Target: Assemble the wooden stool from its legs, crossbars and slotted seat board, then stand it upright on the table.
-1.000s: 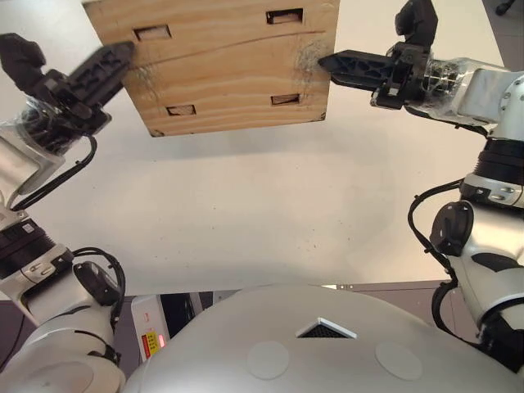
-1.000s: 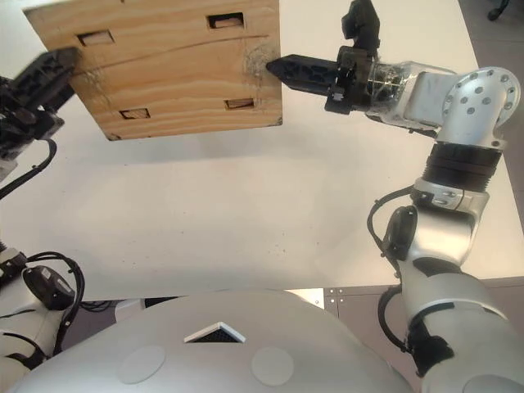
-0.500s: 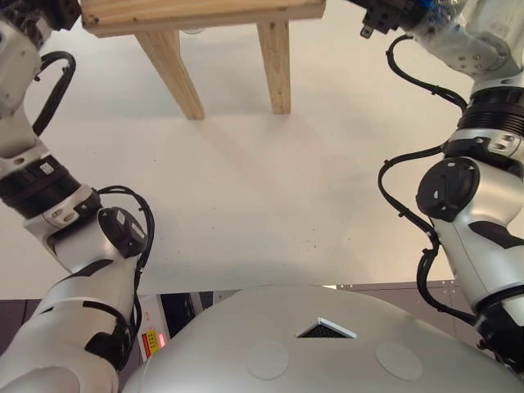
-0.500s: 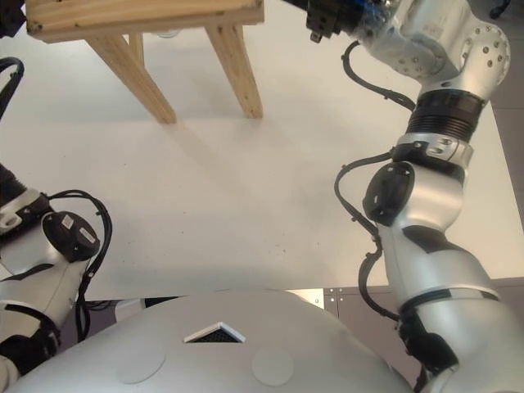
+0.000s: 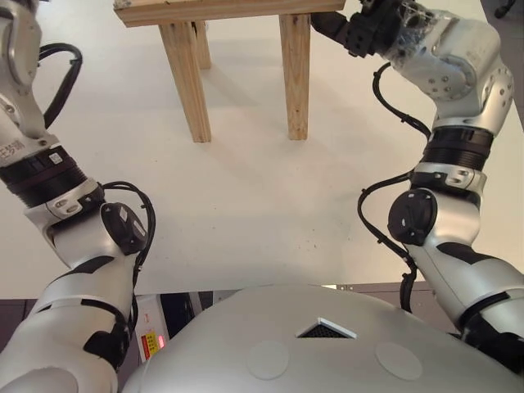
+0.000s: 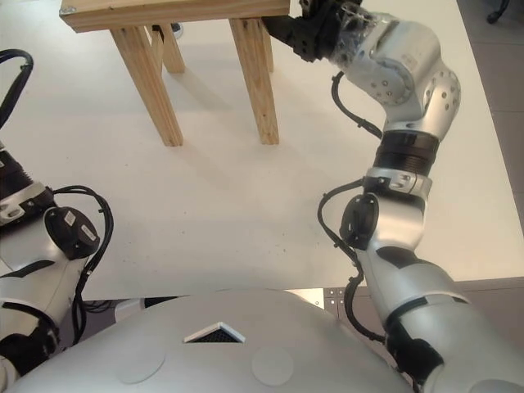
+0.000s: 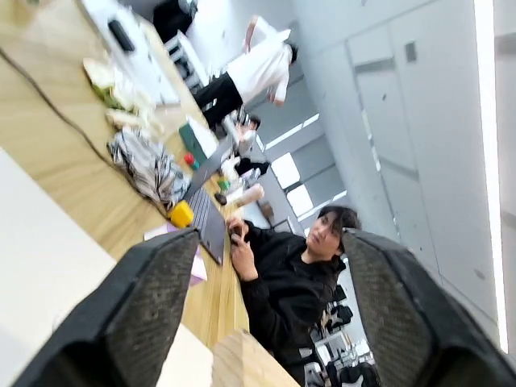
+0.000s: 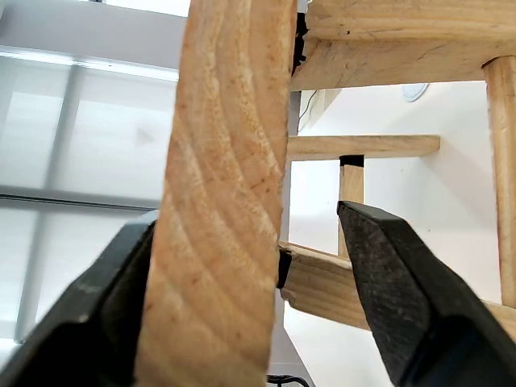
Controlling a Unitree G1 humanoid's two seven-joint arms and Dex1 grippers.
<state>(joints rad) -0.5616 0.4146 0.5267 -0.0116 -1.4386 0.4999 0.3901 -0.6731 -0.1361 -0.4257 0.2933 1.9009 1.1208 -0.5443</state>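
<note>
table (image 5: 246,205) bears upright stool (image 5: 295,74); right tool (image 8: 246,226) straddles seat (image 5: 221,10)

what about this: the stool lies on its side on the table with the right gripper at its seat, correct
No: the stool stands upright on its legs on the table, per the left eye view; the right gripper is at its seat.
</note>
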